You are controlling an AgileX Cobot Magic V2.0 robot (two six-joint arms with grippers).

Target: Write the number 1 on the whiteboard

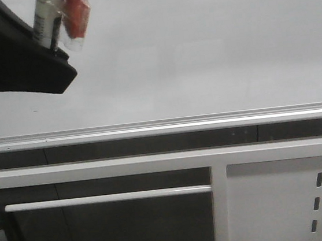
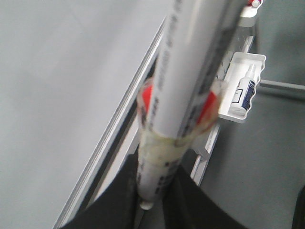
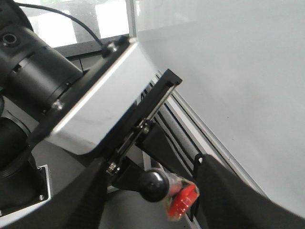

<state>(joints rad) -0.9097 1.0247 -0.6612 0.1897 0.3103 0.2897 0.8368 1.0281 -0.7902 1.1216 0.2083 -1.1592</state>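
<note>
Front view: I see the left gripper [image 1: 52, 37] top-left, jaws clamped on a marker pen [image 1: 44, 17] wrapped in red-and-clear tape, held just in front of the whiteboard [image 1: 199, 46]. No stroke visible on the board around the jaws. Left wrist view: pen [image 2: 190, 71] runs out from between the fingers [image 2: 114, 210], board's silver rail [image 2: 119, 129] beside it. Right gripper's jaws: part open.

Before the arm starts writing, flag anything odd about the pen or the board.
The marker pen in the left gripper is wrapped with yellowed tape and red pieces, a makeshift-looking fix. The whiteboard is blank, with no stroke, smear or damage showing. Nothing else stands out.
</note>
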